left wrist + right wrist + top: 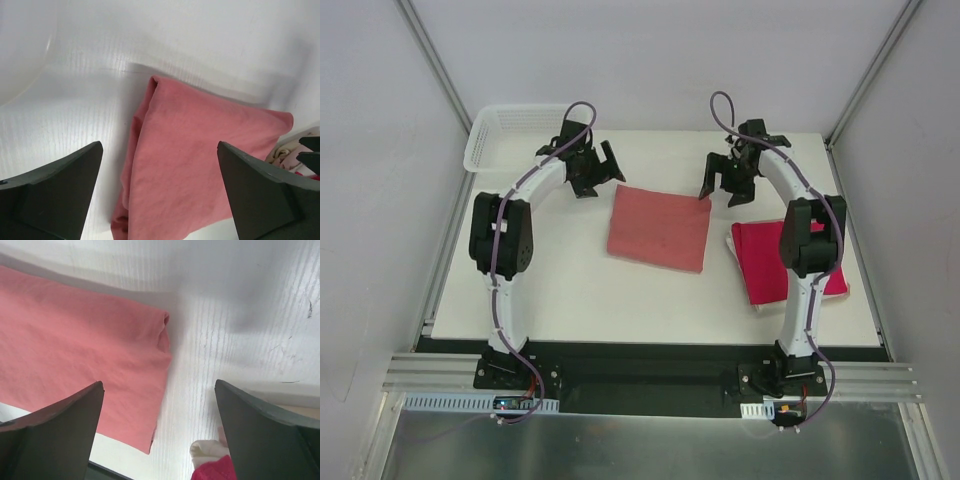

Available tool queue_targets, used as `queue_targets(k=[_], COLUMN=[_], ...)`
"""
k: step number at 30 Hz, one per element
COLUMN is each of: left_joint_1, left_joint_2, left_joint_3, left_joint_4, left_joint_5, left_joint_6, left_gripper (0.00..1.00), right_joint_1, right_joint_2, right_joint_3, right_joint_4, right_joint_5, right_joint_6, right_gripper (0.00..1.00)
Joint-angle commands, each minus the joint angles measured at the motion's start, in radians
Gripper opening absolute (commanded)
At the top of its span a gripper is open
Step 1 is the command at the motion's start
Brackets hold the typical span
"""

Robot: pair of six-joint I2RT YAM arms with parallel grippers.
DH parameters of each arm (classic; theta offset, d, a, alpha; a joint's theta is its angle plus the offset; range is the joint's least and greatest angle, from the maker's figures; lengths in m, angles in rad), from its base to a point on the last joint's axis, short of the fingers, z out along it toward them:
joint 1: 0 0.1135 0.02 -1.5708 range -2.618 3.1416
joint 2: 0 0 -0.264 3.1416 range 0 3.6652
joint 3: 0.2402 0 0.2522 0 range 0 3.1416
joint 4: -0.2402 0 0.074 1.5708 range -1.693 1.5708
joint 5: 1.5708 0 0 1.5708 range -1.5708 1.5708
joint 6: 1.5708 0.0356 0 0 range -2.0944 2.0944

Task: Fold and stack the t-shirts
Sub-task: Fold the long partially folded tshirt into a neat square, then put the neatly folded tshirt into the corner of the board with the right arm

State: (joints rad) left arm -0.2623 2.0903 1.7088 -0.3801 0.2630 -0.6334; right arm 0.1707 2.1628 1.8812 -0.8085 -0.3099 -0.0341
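Note:
The salmon-pink t-shirt (pixel 659 227) lies folded into a flat rectangle at the middle of the table. The crimson t-shirt (pixel 765 262) lies folded at the right, partly hidden behind the right arm. My left gripper (pixel 600 172) hangs open just past the pink t-shirt's far left corner, holding nothing. My right gripper (pixel 723 188) hangs open at its far right corner, also holding nothing. The left wrist view has the pink t-shirt (pixel 200 160) below the open left gripper (pixel 159 145). In the right wrist view the pink t-shirt's corner (pixel 75 340) and a bit of crimson t-shirt (pixel 215 471) show below the right gripper (pixel 159 384).
A white mesh basket (pixel 505 135) stands at the table's far left corner. A cream cloth edge (pixel 205 450) shows under the crimson t-shirt. Grey walls close in on both sides and the back.

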Motion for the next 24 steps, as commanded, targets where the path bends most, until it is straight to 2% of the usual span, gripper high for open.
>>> queue_targets(k=[1,6,8,11,17,24], left_joint_1=[-0.027,-0.071,-0.092,-0.129,-0.169,-0.201], left_joint_2=[-0.136,-0.251,-0.275,-0.285,-0.22,-0.24], left_joint_3=[-0.026,-0.158,-0.225,-0.288,-0.362,-0.535], left_joint_4=[-0.006,-0.003,0.012,0.053,0.084,0.113], left_joint_5=[0.064,0.064,0.047,0.068,0.1,0.035], left_joint_6=[0.014,0.005,-0.015,-0.037,-0.078,-0.103], left_gripper=[0.99,0.99,0.99,0.99,0.99,0.99], right_joint_1=[0.044,0.088,0.102,0.124,0.158,0.194], right_joint_2=[-0.135,-0.29,-0.31,-0.261,-0.129,-0.035], right_joint_3=[-0.014,-0.22,-0.272,-0.298,-0.229,-0.283], right_joint_4=[0.009,0.121,0.196,0.229,0.239,0.255], right_joint_5=[-0.006,-0.046,-0.118,-0.176,-0.152,-0.167], right_joint_6=[-0.039,0.002,0.031,0.083,0.111,0.129], right_gripper=[0.97,0.97,0.97,0.97,0.97,0.97])
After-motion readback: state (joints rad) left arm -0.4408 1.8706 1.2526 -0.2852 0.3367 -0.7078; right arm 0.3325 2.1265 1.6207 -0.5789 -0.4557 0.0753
